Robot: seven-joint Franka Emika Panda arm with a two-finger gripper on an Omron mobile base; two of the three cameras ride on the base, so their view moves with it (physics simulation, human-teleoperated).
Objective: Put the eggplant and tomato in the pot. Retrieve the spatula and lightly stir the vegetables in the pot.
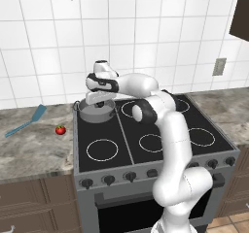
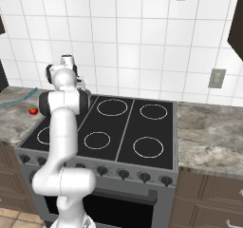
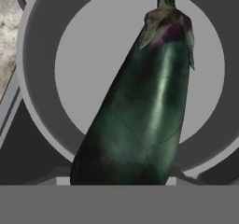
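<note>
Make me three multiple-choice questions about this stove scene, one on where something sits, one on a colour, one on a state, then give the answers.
1. Where is the tomato?
A. on the counter left of the stove
B. inside the pot
C. on a front burner

2. What colour is the spatula?
A. red
B. light blue
C. black

3. What is the eggplant's state?
A. lying on the counter
B. held over the pot
C. on the floor

Answers: 1 A, it rests on the stone counter. 2 B, blade and handle are pale blue. 3 B, the hand view shows it above the pot's open bottom.

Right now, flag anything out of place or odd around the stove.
Nothing stands out as spilled or damaged. The eggplant hangs above the pot on the stove's rear left burner. The tomato and spatula lie apart on the left counter.
</note>
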